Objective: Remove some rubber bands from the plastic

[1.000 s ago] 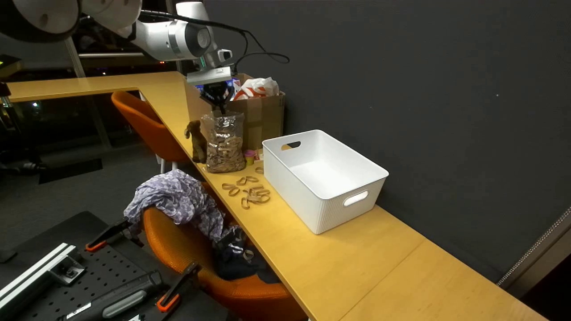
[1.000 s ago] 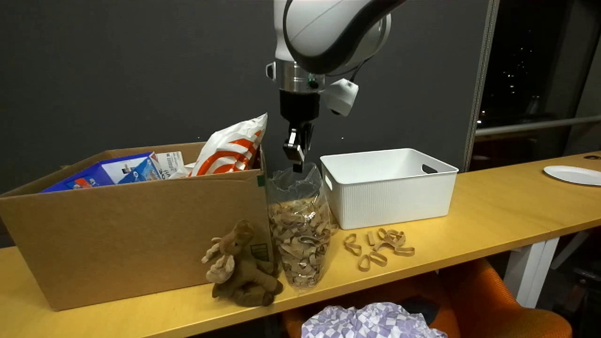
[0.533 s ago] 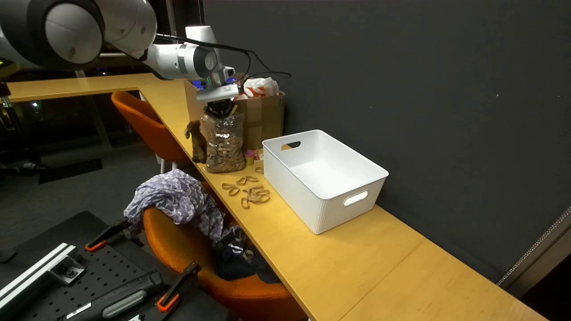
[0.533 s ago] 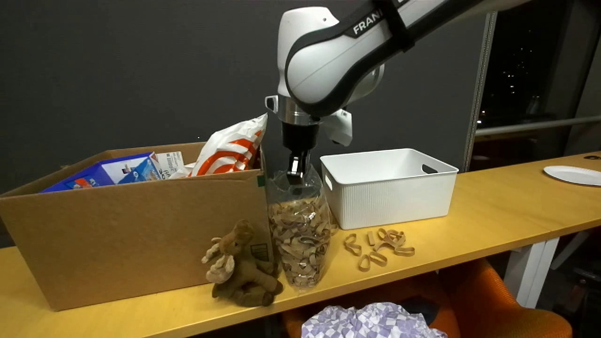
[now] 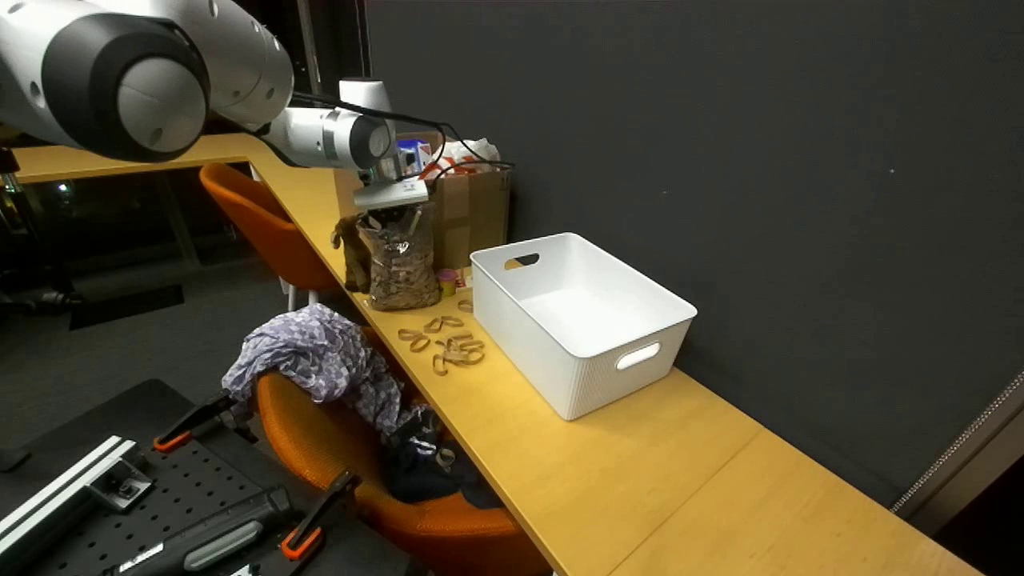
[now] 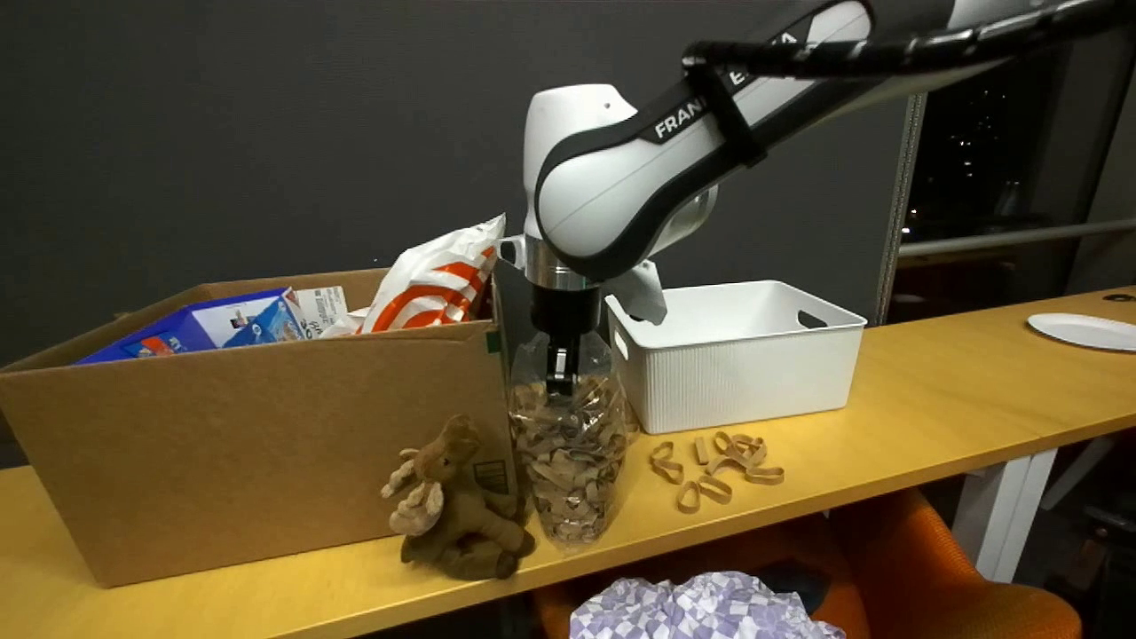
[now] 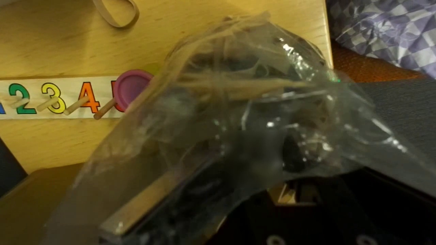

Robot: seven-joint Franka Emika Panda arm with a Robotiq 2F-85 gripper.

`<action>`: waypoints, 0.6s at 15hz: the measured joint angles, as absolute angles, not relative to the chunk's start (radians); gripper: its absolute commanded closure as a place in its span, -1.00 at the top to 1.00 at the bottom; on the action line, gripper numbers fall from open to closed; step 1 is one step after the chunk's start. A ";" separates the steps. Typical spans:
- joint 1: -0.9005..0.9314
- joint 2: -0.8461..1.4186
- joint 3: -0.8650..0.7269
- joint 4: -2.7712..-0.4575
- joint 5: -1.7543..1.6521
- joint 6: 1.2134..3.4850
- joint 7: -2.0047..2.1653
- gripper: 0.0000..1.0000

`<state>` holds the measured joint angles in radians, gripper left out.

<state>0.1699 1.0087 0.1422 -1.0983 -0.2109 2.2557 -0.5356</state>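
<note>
A clear plastic bag (image 5: pixel 404 272) of tan rubber bands stands upright on the table in both exterior views (image 6: pixel 572 484). My gripper (image 6: pixel 561 382) is down inside the bag's mouth, its tips at about the top of the rubber bands. Its fingers look spread in an exterior view (image 5: pixel 392 222), seen through plastic. In the wrist view the bag's film (image 7: pixel 218 102) covers most of the fingers; I see no band held. Several loose rubber bands (image 6: pixel 732 457) lie on the table beside the bag and also show in an exterior view (image 5: pixel 456 348).
A white bin (image 6: pixel 745 382) stands beside the bag. A full cardboard box (image 6: pixel 266 461) and a plush moose (image 6: pixel 461 515) are on its other side. A purple-lidded tub (image 7: pixel 131 88) and a number strip (image 7: pixel 68 97) lie near the bag. A white plate (image 6: pixel 1087 331) is farther along.
My gripper has moved down from above the bag into its mouth. Its fingers, close together at first, look spread now. The bag's top bulges around them. The loose rubber bands have not moved.
</note>
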 measured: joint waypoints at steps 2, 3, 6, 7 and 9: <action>0.162 1.026 0.144 -1.080 -0.205 2.251 -0.553 0.52; 0.157 1.036 0.145 -1.069 -0.202 2.244 -0.563 0.65; 0.143 1.078 0.145 -1.021 -0.195 2.208 -0.586 1.00; 0.140 1.093 0.145 -1.003 -0.192 2.192 -0.592 1.00; 0.137 1.120 0.145 -0.965 -0.190 2.166 -0.600 0.73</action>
